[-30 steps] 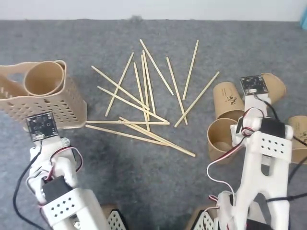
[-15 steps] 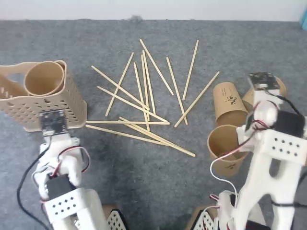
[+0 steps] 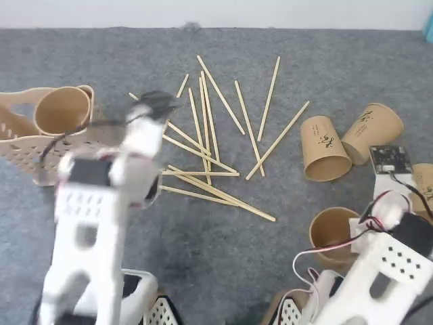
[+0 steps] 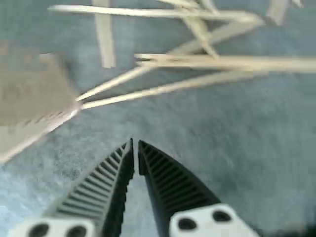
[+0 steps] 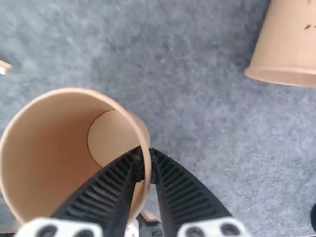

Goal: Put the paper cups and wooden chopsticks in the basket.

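Pinching the rim of a paper cup [image 5: 54, 148] near the right edge of the worktop [image 3: 223, 264], the right gripper [image 5: 145, 157] should next carry it to the basket [image 3: 27, 145]; the left gripper [image 4: 134, 148] hangs clenched, empty, over the chopsticks [image 3: 210, 135].

Left arm [image 3: 84, 203] & right arm [image 3: 396, 261]: white plastic, perforated plates, black servos, red/white/black wires. Left pincer [image 4: 135, 144], right pincer [image 5: 147, 153]: black ribbed, white screw-holed bases.

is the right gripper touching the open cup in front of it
Touching. The right wrist view shows the right gripper shut on the paper cup at its rim, one finger inside the wall and one outside.
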